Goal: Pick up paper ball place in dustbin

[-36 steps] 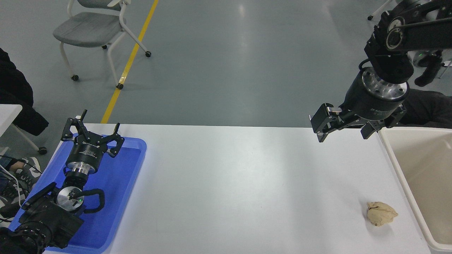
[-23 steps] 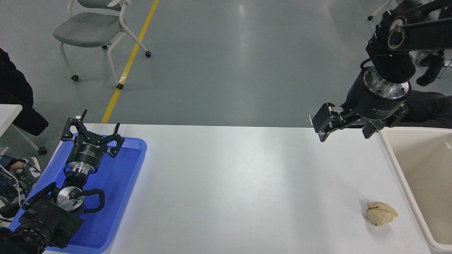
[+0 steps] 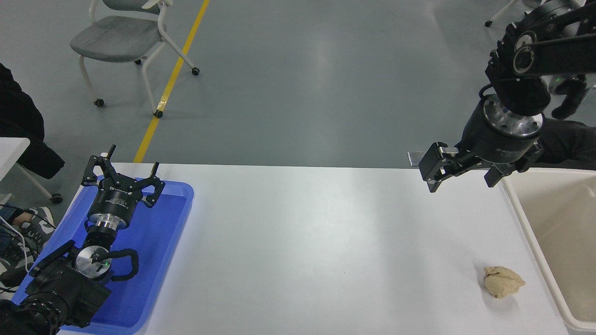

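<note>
The paper ball (image 3: pixel 502 281), a wrinkled tan lump, lies on the white table near its front right, just left of the dustbin (image 3: pixel 521 218), a large cream tub at the right edge. My right gripper (image 3: pixel 461 179) is open and empty, hanging above the table's far right, well beyond the ball and next to the dustbin's far left corner. My left gripper (image 3: pixel 123 166) is open and parked over the blue tray at the lower left.
A shallow blue tray (image 3: pixel 163 242) lies at the table's left end under the left arm. A grey wheeled chair (image 3: pixel 125 42) stands on the floor beyond the table. A person's dark sleeve (image 3: pixel 23 130) shows at the left edge.
My right gripper has shifted a little to the right and slightly down toward the table. The paper ball and the left arm have not moved.
</note>
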